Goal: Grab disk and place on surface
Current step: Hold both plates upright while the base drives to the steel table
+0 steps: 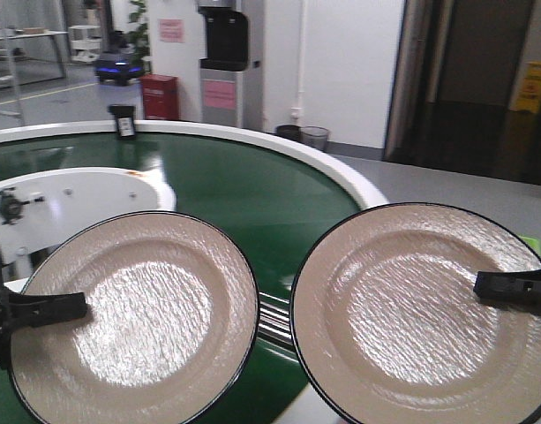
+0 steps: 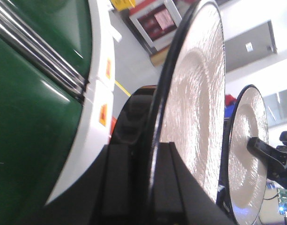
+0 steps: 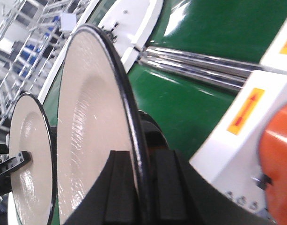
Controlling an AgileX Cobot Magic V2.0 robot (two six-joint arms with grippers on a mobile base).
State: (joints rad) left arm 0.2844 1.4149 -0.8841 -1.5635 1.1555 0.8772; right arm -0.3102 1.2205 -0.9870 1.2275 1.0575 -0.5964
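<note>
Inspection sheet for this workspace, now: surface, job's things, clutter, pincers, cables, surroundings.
Surface: a green conveyor belt with white rims lies under the disks.
Job's things: left disk and right disk, beige plates with dark rims, held above the belt, apart.
Clutter: small black device at the belt's far rim.
Pincers: left pincer shut on the left disk's outer edge; right pincer shut on the right disk's outer edge.
Cables: nothing seen.
Surroundings: water dispenser, red cabinet, bins, yellow floor sign.
</note>
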